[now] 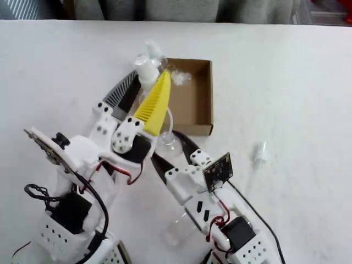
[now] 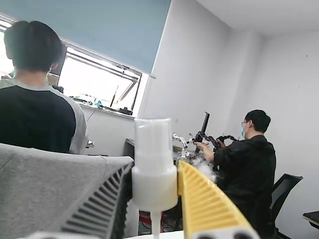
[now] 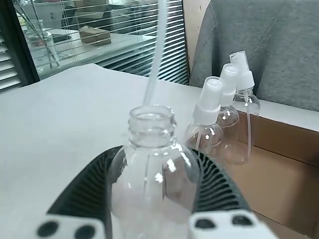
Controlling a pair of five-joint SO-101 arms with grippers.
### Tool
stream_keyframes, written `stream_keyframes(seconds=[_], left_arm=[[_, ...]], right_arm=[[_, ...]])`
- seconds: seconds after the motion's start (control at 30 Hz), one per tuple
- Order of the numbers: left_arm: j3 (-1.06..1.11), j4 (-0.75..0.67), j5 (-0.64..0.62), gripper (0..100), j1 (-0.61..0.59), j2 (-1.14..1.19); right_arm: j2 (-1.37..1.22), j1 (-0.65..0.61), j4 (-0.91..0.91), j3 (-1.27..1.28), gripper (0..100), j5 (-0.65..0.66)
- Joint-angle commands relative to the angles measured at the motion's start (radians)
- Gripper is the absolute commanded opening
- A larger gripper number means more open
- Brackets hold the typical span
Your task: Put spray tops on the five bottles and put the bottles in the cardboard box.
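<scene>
Left tool (image 2: pixel 153 173), clamped on a spray top (image 2: pixel 152 139), holds it straight above the upright open bottle (image 3: pixel 151 122) gripped by the right tool (image 3: pixel 152 162), dip tube (image 3: pixel 156 55) dropping into its neck, just beside the cardboard box (image 1: pixel 201 99).

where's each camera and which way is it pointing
High view: fixed overhead, looking down at the brown cardboard box; both arms show.
Left wrist view: on the left arm, facing the room; left gripper clamps a white plastic spray top.
Right wrist view: on the right arm, facing the box; right gripper holds a clear plastic bottle.
Shared by high and right wrist: box, bottle.
</scene>
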State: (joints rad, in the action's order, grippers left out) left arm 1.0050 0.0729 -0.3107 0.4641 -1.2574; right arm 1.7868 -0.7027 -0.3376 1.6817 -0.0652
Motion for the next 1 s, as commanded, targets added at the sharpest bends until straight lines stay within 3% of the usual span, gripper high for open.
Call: stream_keyframes(seconds=[0.0,0.3,0.53,0.8,0.97], left_arm=[[-0.005,-0.025,0.003,2,0.007,-0.021],[0.130,-0.028,0.002,2,0.007,-0.041],[0.333,-0.012,0.000,2,0.012,-0.271],[0.387,0.330,0.003,2,0.018,-0.519],[0.394,0.416,0.005,2,0.018,-0.558]], right_arm=[[0.015,-0.002,-0.002,0.009,1.7,-0.009],[0.015,-0.002,-0.002,0.009,1.7,-0.009],[0.015,-0.001,0.001,0.009,1.7,-0.009],[0.015,0.004,-0.001,0.009,1.7,-0.009],[0.015,0.004,0.001,0.009,2.1,-0.009]])
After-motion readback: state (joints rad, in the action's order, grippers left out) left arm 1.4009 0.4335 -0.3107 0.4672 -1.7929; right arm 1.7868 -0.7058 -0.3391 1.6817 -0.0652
